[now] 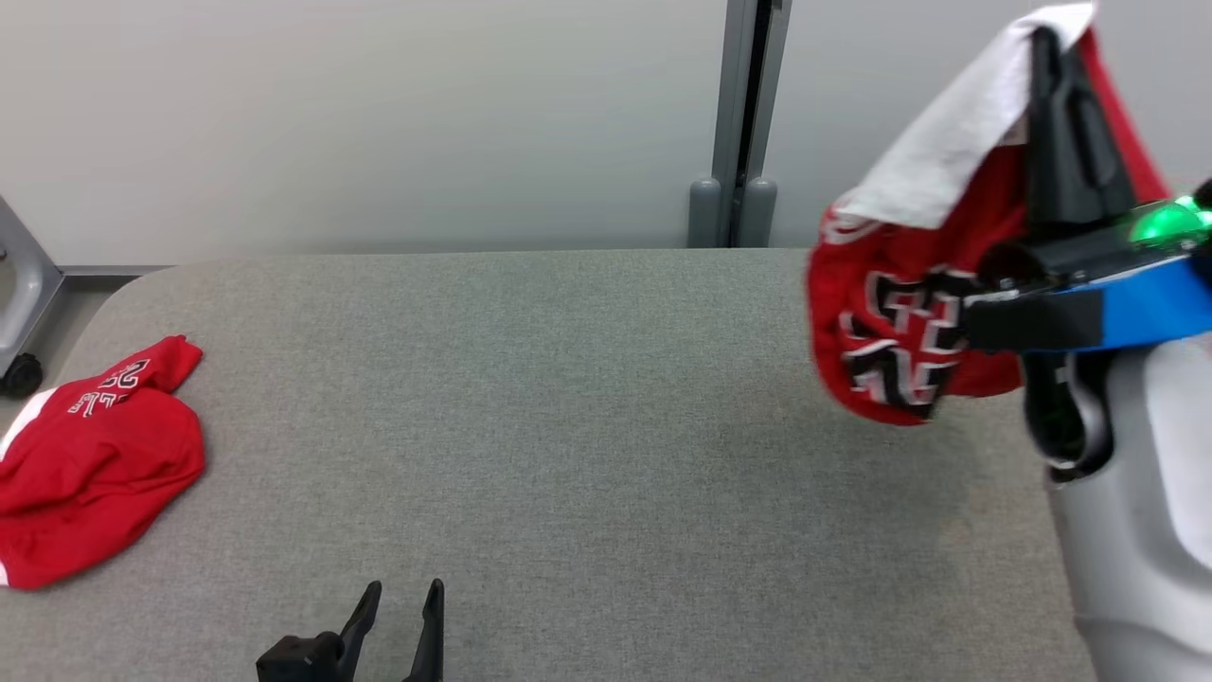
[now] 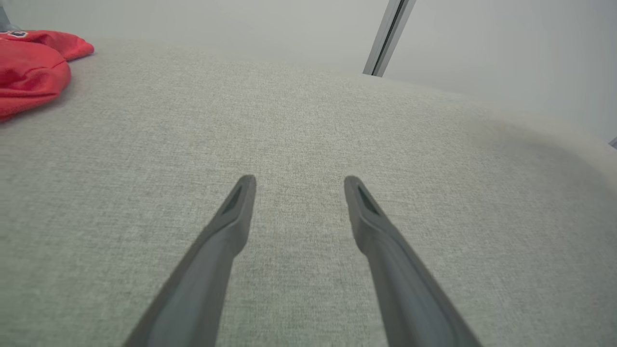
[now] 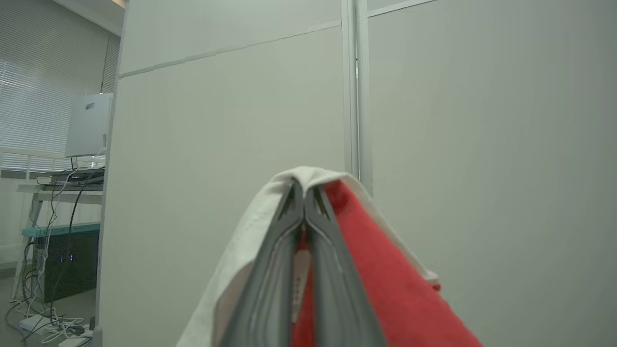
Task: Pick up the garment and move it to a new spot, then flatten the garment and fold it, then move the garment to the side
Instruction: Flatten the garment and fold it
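Over the right end of the grey table (image 1: pixel 568 426), the right gripper (image 3: pixel 304 189) pinches a red-and-white jersey (image 1: pixel 900 313). The left gripper (image 2: pixel 299 182) gapes wide.

Lettering present, none legible
Black, white-edged characters on the hanging red jersey (image 1: pixel 900 332) are blurred; white print on the crumpled red jersey (image 1: pixel 104 455) is too small to read.
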Motion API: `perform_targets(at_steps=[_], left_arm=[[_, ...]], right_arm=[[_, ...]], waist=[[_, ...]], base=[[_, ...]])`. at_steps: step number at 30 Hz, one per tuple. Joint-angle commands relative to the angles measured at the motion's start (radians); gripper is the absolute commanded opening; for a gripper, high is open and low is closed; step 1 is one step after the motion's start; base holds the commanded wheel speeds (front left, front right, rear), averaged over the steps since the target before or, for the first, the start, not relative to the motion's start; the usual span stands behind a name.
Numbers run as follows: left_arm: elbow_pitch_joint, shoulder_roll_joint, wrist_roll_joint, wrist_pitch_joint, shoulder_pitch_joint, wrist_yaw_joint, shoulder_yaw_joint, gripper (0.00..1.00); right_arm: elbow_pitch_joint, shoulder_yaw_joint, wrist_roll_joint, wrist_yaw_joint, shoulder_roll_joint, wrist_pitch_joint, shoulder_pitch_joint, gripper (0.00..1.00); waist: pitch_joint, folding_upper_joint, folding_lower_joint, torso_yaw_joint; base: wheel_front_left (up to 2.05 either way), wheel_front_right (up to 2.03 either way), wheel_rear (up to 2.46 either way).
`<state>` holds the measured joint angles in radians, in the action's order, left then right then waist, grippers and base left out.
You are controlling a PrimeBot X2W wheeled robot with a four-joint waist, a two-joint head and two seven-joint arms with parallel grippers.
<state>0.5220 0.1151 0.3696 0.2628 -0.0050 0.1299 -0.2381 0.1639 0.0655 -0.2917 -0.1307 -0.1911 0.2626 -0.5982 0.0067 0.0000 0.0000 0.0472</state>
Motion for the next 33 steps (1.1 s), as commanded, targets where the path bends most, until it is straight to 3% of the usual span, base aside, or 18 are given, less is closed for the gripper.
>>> perform_targets(at_steps=[1,9,15,16,17,18,25,33], left_arm=[[0.001,0.000,-0.001,0.003,0.005,0.001,0.000,1.00],[0.000,0.007,0.008,0.003,-0.030,0.001,-0.016,1.00],[-0.003,0.010,0.021,0.003,-0.042,0.001,-0.019,1.00],[-0.004,0.011,0.024,0.003,-0.041,0.001,-0.018,1.00],[-0.003,0.013,0.025,0.003,-0.039,0.001,-0.017,1.00],[-0.004,0.014,0.026,0.003,-0.038,0.001,-0.017,1.00],[-0.008,0.023,0.034,0.003,-0.043,0.001,-0.009,1.00],[-0.008,0.018,0.028,0.003,-0.060,0.001,-0.013,1.00]], right_arm=[[0.024,0.050,-0.022,0.000,0.020,0.003,-0.019,0.00],[0.097,0.383,-0.119,0.000,0.058,0.004,-0.156,0.00],[0.215,0.420,-0.107,0.000,-0.026,0.004,-0.161,0.00],[0.260,0.411,-0.096,0.000,-0.047,0.003,-0.137,0.27],[0.298,0.397,-0.084,0.000,-0.065,0.003,-0.118,0.76],[0.339,0.369,-0.075,0.000,-0.080,0.004,-0.105,1.00],[0.486,0.192,0.003,0.000,-0.105,0.004,0.002,1.00],[0.463,0.063,0.069,0.000,-0.013,0.004,0.160,1.00]], waist=[[0.003,0.0000,0.0000,0.009],[0.040,0.0000,0.0000,0.060],[0.068,0.0000,0.0000,0.090],[0.072,0.0000,0.0000,0.092],[0.075,0.0000,0.0000,0.093],[0.079,0.0000,0.0000,0.094],[0.097,0.0000,0.0000,0.084],[0.092,0.0000,0.0000,0.057]], base=[[0.00,0.00,0.00],[0.00,0.00,0.00],[0.00,0.00,0.00],[0.00,0.00,0.00],[0.00,0.00,0.00],[0.00,0.00,0.00],[0.00,0.00,0.00],[0.00,0.00,0.00]])
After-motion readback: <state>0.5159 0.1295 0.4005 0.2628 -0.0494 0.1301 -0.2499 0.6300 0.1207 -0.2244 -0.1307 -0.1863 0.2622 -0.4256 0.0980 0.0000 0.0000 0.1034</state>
